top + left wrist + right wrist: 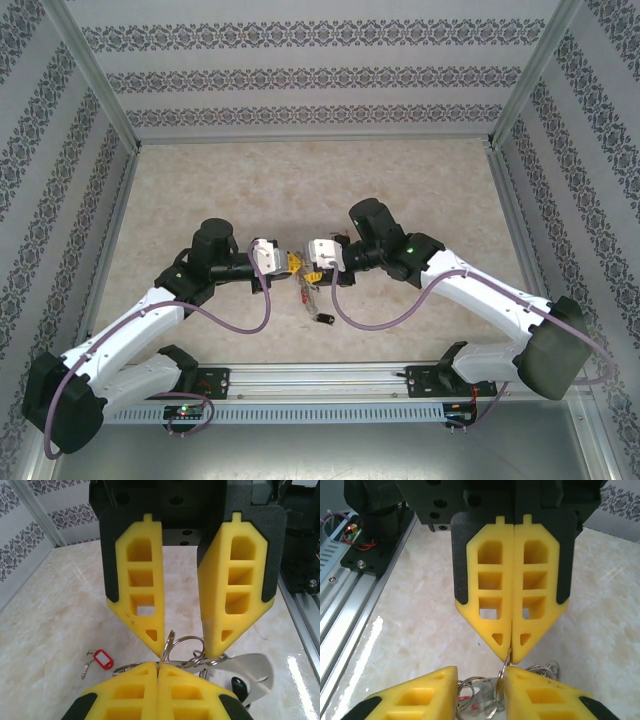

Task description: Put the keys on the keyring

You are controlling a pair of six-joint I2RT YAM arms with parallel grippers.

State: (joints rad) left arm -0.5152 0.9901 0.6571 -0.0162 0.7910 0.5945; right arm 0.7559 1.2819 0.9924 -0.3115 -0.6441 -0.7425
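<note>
The keyring is a bundle of thin grey metal loops held above the table between both grippers. My left gripper is shut on one loop, pinching it edge-on between its yellow fingertips. My right gripper faces it with its jaws apart, straddling the loops; the keyring lies against the inner face of one finger. From above, both grippers meet tip to tip at the table's middle. One of the keys, with a red tag, lies loose on the table. More keys hang under the ring.
A flat silvery metal piece and a dark green tag hang with the bundle. The aluminium base rail runs along the near edge. Patterned walls and frame posts enclose the marble tabletop.
</note>
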